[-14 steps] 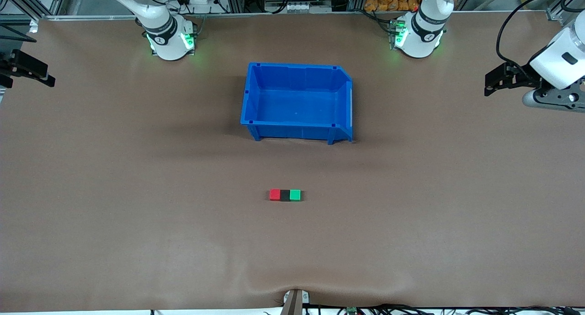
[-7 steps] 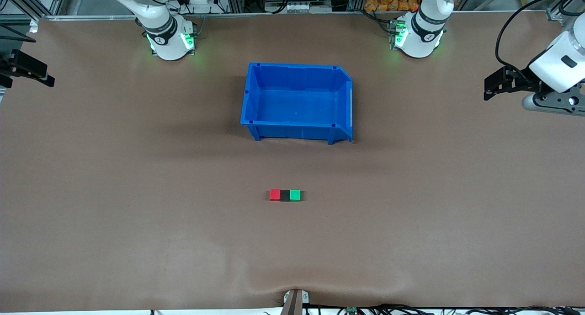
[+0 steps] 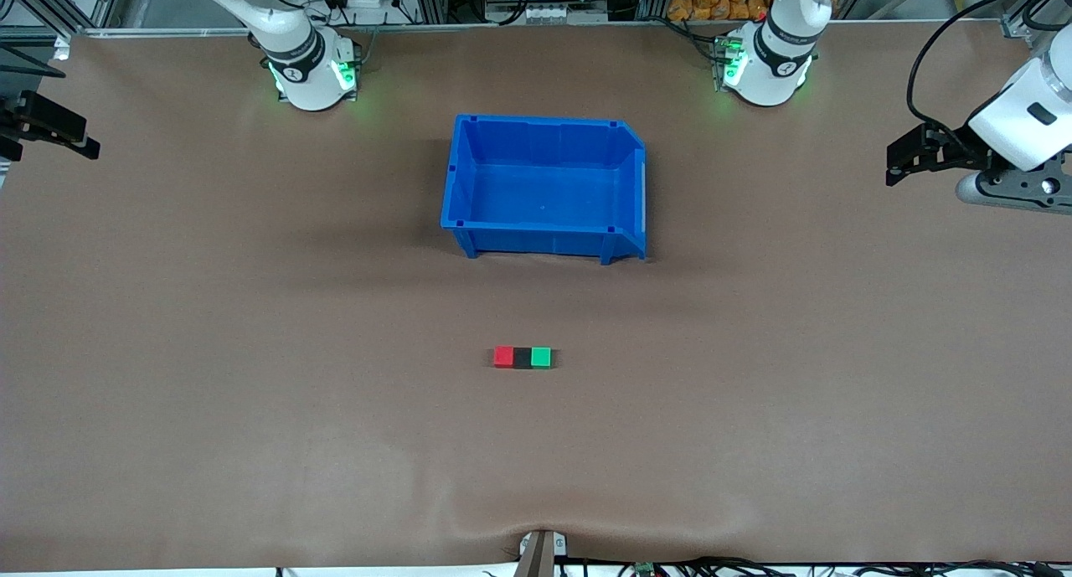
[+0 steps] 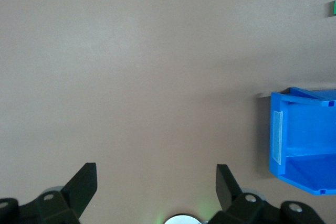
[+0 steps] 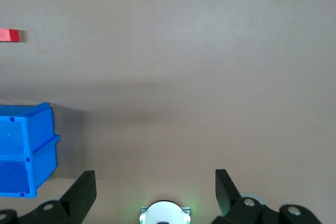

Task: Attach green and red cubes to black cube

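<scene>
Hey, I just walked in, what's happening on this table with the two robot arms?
Nothing is being handled right now. The red cube, black cube and green cube sit joined in a row on the table, black in the middle, nearer the front camera than the empty blue bin. The left gripper and right gripper wait open over their own ends of the table.

Brown desk (image 3: 251, 351) carries a blue bin (image 3: 544, 137); nearer the front camera, red cube (image 3: 503, 357), black cube (image 3: 523, 358), green cube (image 3: 541, 357) touching in one row.
</scene>
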Tool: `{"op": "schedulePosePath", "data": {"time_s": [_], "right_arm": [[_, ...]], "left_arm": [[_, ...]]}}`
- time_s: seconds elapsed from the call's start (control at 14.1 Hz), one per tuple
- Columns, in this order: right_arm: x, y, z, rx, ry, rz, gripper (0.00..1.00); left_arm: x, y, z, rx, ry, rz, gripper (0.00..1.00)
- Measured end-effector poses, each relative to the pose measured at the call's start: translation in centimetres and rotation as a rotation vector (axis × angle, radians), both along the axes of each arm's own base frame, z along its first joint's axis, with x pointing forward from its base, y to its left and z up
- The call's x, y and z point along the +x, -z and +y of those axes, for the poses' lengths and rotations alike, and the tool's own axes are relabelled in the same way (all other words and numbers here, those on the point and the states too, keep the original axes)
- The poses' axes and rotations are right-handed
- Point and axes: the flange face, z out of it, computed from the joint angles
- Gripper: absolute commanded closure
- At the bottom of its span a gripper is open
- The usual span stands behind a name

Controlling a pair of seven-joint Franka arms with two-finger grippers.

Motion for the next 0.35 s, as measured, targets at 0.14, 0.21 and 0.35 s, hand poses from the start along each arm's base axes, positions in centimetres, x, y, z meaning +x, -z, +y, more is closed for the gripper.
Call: {"op": "schedulePosePath", "data": {"time_s": [0.14,0.21,0.35], "right_arm": [[0.01,0.00,0.00,0.000,0.000,0.000,0.00],[0.01,0.00,0.00,0.000,0.000,-0.001,0.00],[0.01,0.00,0.02,0.000,0.000,-0.001,0.00]], "left_arm": [[0.04,-0.03,-0.03,0.000,0.001,-0.004,0.00],[0.05,-0.04,-0.04,-0.001,0.001,-0.005,0.00],[0.05,0.00,-0.04,-0.001,0.001,-0.004,0.00]]}}
